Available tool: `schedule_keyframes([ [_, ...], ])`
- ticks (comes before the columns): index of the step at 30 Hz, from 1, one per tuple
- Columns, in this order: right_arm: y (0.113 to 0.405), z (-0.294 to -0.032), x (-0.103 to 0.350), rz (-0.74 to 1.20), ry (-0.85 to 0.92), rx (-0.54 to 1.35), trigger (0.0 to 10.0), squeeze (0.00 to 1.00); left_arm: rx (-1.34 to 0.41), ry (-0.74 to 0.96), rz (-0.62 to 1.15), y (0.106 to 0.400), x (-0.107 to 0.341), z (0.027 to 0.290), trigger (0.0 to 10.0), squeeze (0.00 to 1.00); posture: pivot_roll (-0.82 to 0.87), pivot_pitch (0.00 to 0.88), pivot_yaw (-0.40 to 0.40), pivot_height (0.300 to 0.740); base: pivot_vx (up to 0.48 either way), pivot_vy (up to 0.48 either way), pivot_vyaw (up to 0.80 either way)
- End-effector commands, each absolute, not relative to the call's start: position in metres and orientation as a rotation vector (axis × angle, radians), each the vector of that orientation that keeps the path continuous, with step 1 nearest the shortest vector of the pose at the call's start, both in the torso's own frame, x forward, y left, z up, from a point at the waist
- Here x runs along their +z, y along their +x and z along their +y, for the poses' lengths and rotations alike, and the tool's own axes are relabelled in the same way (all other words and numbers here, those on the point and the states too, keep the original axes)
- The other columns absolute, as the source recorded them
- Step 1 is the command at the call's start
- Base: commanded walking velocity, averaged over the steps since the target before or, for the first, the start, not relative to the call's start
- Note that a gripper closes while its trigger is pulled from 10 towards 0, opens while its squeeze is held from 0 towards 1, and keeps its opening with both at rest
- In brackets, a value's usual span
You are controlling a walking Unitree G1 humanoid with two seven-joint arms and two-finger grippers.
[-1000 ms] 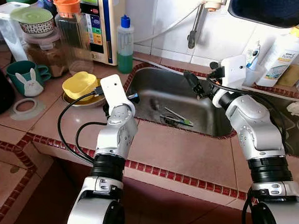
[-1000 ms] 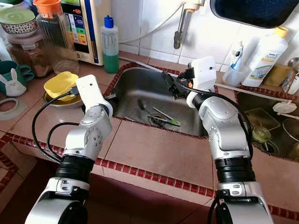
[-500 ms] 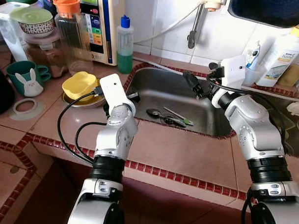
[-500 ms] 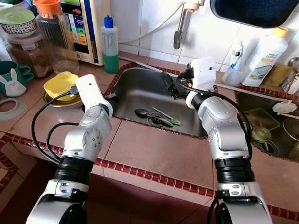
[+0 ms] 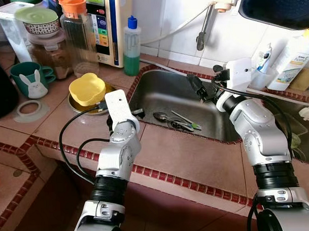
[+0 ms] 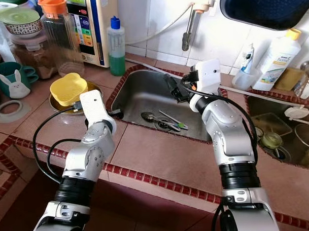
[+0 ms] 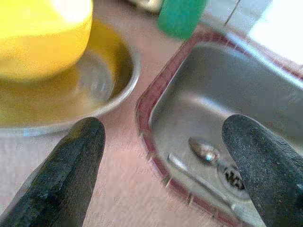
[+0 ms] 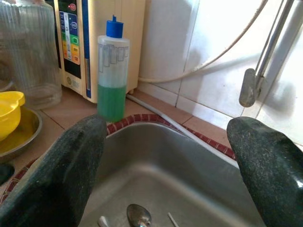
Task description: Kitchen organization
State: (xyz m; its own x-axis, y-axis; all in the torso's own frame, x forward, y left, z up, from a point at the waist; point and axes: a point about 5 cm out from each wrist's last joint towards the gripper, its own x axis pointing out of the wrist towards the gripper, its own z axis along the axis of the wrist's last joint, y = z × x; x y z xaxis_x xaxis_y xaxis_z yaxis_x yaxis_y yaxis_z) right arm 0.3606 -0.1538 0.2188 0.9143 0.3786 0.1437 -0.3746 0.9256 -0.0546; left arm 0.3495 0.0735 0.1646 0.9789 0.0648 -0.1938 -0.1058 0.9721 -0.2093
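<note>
Both my grippers, left (image 7: 161, 165) & right (image 8: 165, 175), fingers apart, empty. Spoon (image 5: 161, 116) in sink (image 5: 158, 90) at 12 o'clock: drop straight, pinch handle.

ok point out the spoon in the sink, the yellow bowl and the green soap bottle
spoon (image 5: 160, 116), left eye view, on its bowl end near the drain
yellow bowl (image 5: 86, 89), left eye view, on the middle of its inside
green soap bottle (image 8: 111, 101), right wrist view, on the green liquid in its lower half
</note>
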Motion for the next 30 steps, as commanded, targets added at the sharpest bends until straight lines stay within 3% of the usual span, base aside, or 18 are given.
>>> schedule_keyframes([
  [1,0.362,-0.158,0.222,-0.161,-0.022,0.369,10.0,0.0,0.059,-0.198,0.145,0.345,0.169,0.068,10.0,0.0,0.04,0.007,-0.079,0.74,0.0,0.0,0.0],
  [7,0.361,-0.16,0.221,-0.169,-0.008,0.351,10.0,0.0,0.129,-0.077,0.033,0.344,0.183,0.111,10.0,0.0,0.05,0.001,-0.061,0.74,0.0,0.0,0.0],
  [15,0.359,-0.157,0.218,-0.17,0.012,0.342,10.0,0.0,0.19,-0.002,0.019,0.355,0.188,0.147,10.0,0.0,0.04,0.011,-0.038,0.74,0.0,0.0,0.0],
  [25,0.353,-0.157,0.216,-0.157,0.031,0.349,10.0,0.0,0.152,0.033,0.038,0.369,0.19,0.151,10.0,0.0,0.03,0.024,-0.022,0.74,0.0,0.0,0.0],
  [30,0.342,-0.141,0.206,-0.08,0.034,0.509,10.0,0.0,0.107,0.07,0.074,0.38,0.188,0.153,10.0,0.0,0.02,0.031,-0.014,0.74,0.0,0.0,0.0],
])
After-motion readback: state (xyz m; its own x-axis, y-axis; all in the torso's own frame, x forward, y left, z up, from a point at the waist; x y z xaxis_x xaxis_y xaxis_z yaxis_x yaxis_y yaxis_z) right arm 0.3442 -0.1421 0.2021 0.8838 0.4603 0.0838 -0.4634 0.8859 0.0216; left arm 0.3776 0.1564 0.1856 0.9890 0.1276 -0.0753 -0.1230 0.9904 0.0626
